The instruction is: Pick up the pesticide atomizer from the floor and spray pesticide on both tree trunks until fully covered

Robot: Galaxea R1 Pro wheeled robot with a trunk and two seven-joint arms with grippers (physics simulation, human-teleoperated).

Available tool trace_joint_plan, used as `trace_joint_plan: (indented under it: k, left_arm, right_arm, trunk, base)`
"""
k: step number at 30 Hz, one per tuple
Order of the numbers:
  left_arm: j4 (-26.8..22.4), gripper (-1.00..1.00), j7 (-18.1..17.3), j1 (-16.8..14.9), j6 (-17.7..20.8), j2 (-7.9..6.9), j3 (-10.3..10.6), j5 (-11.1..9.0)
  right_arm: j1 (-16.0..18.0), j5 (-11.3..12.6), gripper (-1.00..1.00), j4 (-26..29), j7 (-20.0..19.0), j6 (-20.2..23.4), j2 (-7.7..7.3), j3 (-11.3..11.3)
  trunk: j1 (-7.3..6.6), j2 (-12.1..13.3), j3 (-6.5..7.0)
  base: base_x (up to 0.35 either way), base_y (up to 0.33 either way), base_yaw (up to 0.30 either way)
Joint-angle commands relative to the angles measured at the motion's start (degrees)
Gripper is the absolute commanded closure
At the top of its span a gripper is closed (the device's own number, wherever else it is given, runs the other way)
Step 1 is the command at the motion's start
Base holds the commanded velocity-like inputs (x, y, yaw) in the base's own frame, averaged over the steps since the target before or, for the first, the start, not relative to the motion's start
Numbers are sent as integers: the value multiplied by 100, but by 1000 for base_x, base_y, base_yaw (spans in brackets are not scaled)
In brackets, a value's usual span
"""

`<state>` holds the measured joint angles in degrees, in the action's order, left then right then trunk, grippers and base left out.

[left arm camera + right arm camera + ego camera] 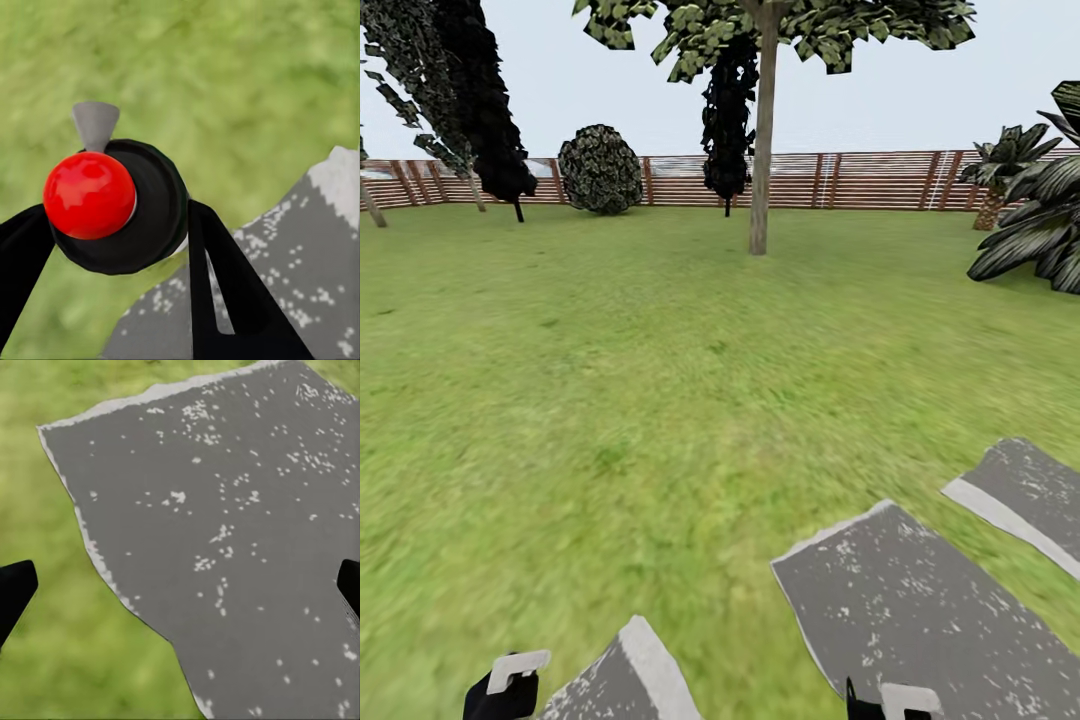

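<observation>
Left claw (112, 247) grips pesticide atomizer (120, 206) over lawn (225, 75).

- The tree trunk (762, 130) is running out of frame above, its crown cropped.
- Past the trunk, the palm (1035, 215) is being cut off at the picture's edge.
- The left gripper (112, 247) is showing fingers (232, 292) cropped, their tips hidden behind the pesticide atomizer (120, 206).
- The right gripper (180, 585) is showing mere finger slivers.

Left gripper (112, 247) clamped around the pesticide atomizer (120, 206), held low; right gripper (180, 585) spread wide, empty, pointing down.
</observation>
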<state>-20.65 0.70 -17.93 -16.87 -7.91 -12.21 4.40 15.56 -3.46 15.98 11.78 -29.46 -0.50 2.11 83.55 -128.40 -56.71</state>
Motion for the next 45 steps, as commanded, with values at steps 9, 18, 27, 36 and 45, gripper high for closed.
trace_joint_plan:
  k: [9, 18, 27, 36, 45]
  left_arm:
    - [0, 100, 0, 0, -1, 0, -1, 0]
    - [0, 100, 0, 0, -3, 8, 5, 0]
    - [8, 100, 0, 0, 0, 9, 8, 8]
    - [8, 100, 0, 0, 0, 9, 8, 8]
    - [8, 100, 0, 0, 0, 9, 8, 8]
  right_arm:
    - [0, -5, -100, -7, 0, -50, 4, -7]
    - [0, 12, -100, -4, -8, -44, 2, 5]
    - [0, 40, -100, 1, -294, -42, -103, 23]
    - [0, 47, -100, 1, -415, -42, -180, 33]
    - [0, 34, -100, -5, -657, -42, -182, 20]
  trunk:
    - [0, 0, 0]
    - [0, 0, 0]
    - [0, 0, 0]
    - [0, 0, 0]
    - [0, 0, 0]
  base:
    - [339, 0, 0]
    - [339, 0, 0]
    - [339, 0, 0]
    - [339, 0, 0]
    - [339, 0, 0]
